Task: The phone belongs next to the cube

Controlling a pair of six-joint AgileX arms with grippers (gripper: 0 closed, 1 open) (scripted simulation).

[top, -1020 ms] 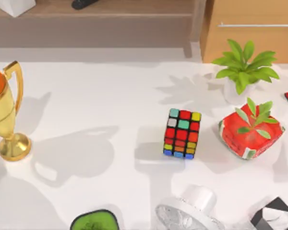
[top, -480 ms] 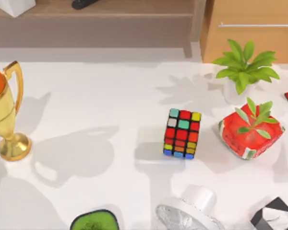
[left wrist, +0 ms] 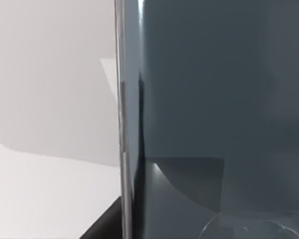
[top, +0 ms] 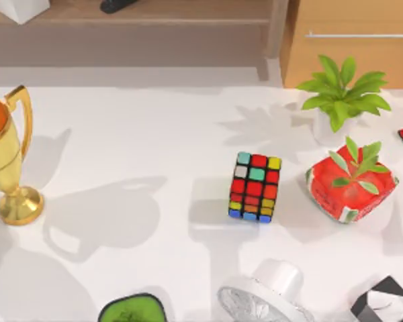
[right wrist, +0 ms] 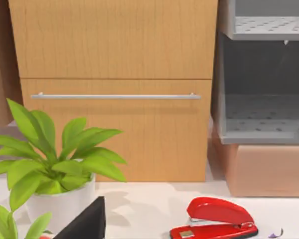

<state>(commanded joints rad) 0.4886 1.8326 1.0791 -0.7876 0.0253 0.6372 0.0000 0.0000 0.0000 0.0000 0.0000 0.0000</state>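
Observation:
The cube (top: 254, 187), black-framed with coloured stickers, stands on the white table right of centre in the top view. The phone (left wrist: 214, 99) is a glossy dark grey-blue slab very close to the left wrist camera. Its long edge runs straight up the picture, and a faint round mark sits at its lower end. White table shows beside it. A black wedge-shaped part (left wrist: 104, 226) pokes in beside the phone's edge. My left gripper holds the phone. A similar black tip (right wrist: 87, 221) shows low in the right wrist view.
A gold trophy (top: 7, 157) stands at the table's left. A red leafy planter (top: 349, 191) and a potted plant (top: 339, 100) are right of the cube. A white fan (top: 265, 298), a green item (top: 131, 310) and a black-and-white box (top: 386, 303) line the near edge. A red stapler (right wrist: 217, 219) lies before the wooden cabinet (right wrist: 114, 89).
The soft shadow on the table's near left has shifted slightly. The cube and the other things have not moved.

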